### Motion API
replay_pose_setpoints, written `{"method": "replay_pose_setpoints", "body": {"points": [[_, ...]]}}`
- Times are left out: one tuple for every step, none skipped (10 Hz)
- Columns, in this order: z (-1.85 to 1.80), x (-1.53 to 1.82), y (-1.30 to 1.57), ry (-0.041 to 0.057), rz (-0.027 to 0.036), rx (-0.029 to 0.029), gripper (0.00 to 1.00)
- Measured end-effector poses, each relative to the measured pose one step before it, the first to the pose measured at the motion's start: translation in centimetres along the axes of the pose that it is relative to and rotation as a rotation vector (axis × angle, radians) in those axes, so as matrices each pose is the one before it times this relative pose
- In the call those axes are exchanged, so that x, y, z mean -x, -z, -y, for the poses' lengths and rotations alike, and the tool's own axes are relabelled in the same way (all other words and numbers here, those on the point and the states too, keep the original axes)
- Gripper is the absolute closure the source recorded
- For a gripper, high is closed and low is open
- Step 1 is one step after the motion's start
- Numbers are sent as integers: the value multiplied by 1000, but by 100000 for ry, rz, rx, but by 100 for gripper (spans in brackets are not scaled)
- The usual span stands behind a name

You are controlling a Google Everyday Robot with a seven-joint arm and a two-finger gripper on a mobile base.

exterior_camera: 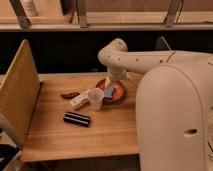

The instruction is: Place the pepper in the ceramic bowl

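From my station, the gripper point(115, 84) hung at the end of the down-turned wrist, directly over the ceramic bowl point(123, 95). I could not make out whether it was spread or closed, because the wrist hid its tip. It looked empty to me, though I would not swear to that.

Just below it, inside the bowl, lay a blue item point(109, 92). Just beside the bowl, on the side away from the arm, stood a white cup point(95, 98), with a pale object point(78, 100) lying against it. The pepper point(69, 95) lay flat on the table point(100, 137) beyond those two, well apart from the gripper and close to the pale object. Nearer the front edge sat a black bar point(76, 119), and an upright board point(20, 87) closed off the far end.

My main worry was the crossing. A low, straight sweep from the bowl to the pepper would run through the cup and tip it, or push the pale object onto the pepper. The pepper is slim and lies flat, so a closing grip could skid off it or jam into the wood. On the return, the blue item could make the pepper land on the rim and roll out.
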Motion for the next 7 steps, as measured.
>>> {"method": "replay_pose_setpoints", "body": {"points": [[-1105, 988, 750, 1967, 1775, 483, 20], [-1532, 976, 438, 3020, 685, -58, 20], [-1947, 930, 122, 3938, -31, -209, 20], [-1739, 465, -117, 3647, -777, -257, 20], [-2378, 613, -152, 4767, -446, 280, 20], [-3179, 807, 20, 6191, -132, 999, 20], [-2323, 496, 254, 4532, 132, 967, 20]]}}
